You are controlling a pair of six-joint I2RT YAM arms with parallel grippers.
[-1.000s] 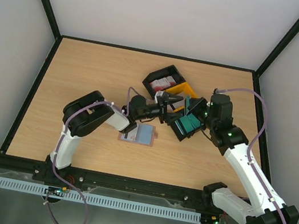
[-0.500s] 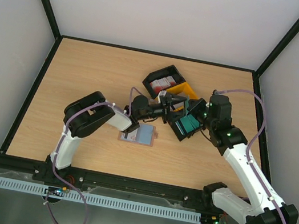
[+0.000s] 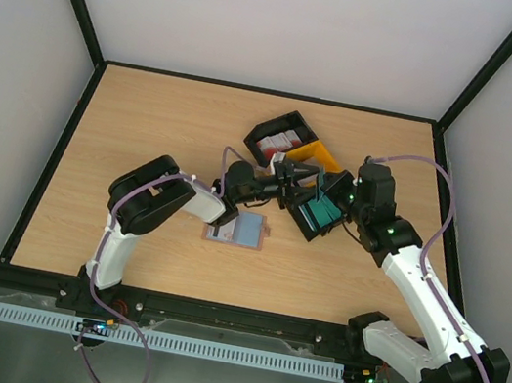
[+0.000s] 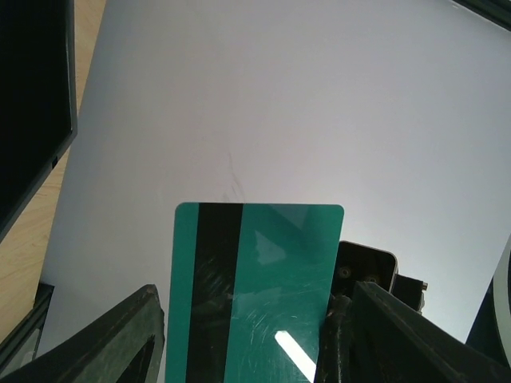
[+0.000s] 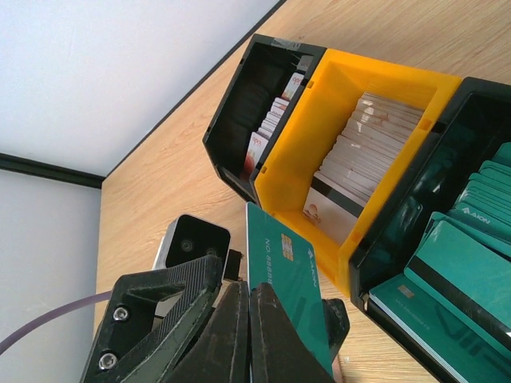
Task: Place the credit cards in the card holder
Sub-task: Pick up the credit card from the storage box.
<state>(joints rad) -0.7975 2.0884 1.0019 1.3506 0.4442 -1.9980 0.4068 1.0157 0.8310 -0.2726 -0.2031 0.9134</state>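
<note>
Teal card (image 4: 254, 297) shows its stripe only from left wrist.

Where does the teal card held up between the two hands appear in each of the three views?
Top external: teal card, a thin sliver just right of centre.
Left wrist: card at bottom centre, dark stripe facing the camera.
Right wrist: card at bottom centre, in front of the yellow tray.
Shared landmark: the left hand's dark fingers flank it.

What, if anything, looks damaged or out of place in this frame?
Only the teal card pinched in the right end effector: its striped face shows fine scuffs and scratches. Nothing else stands out.
</note>
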